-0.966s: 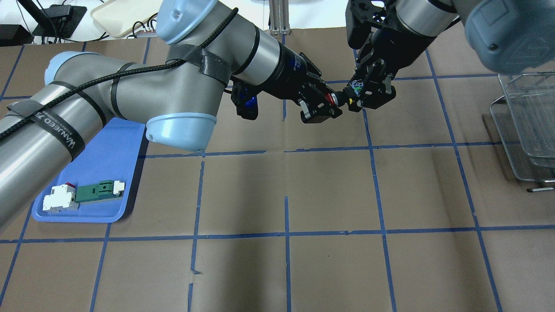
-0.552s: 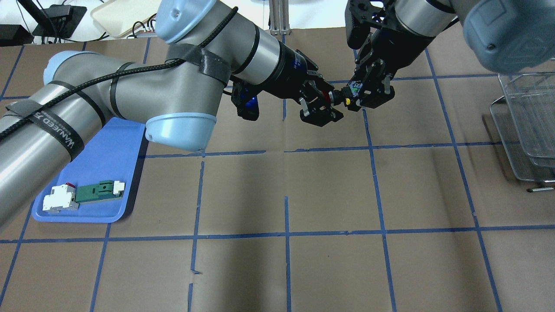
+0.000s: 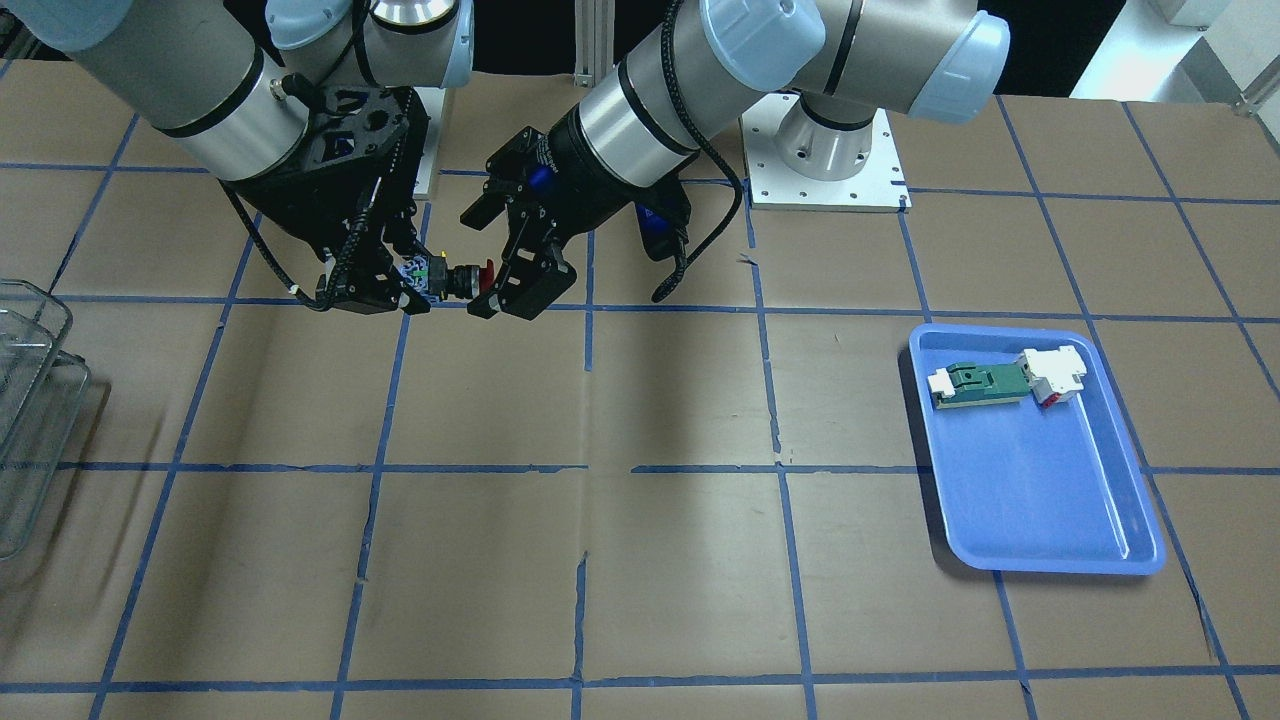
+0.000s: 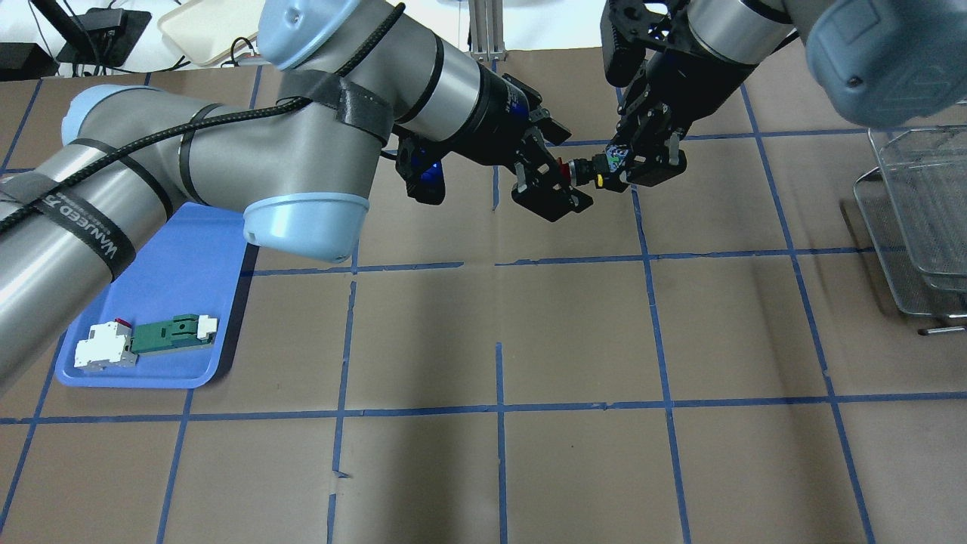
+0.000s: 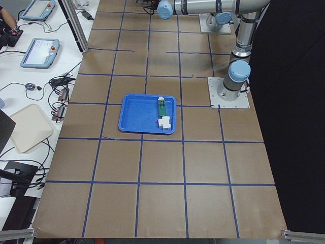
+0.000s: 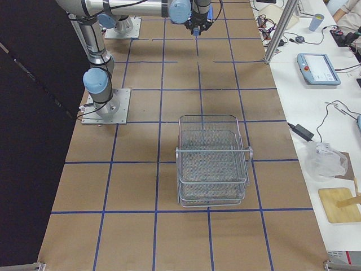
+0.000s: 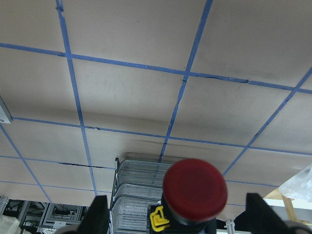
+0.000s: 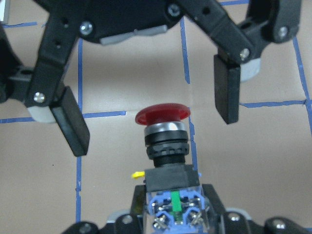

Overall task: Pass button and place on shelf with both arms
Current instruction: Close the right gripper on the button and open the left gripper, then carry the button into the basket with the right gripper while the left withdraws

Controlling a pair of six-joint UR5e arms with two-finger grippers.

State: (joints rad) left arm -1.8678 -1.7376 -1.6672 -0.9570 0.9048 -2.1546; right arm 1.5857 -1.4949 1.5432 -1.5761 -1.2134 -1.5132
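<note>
The button (image 8: 165, 146) is up in the air over the counter (image 4: 574, 340), lying level between your two arms, red cap aimed at the left one. Your right claw (image 4: 621, 168) is clamped on the blue-white block at its rear. Your left claw (image 4: 560, 183) is spread wide, a finger (image 8: 73, 129) on each side of the cap (clear gap on both sides, no contact). The shelf (image 6: 213, 158) stands well off toward the counter's right end. At the left end, the blue tray (image 3: 1040, 500) holds the green-and-white part (image 3: 975, 383), butted against the white block (image 3: 1052, 372).
</note>
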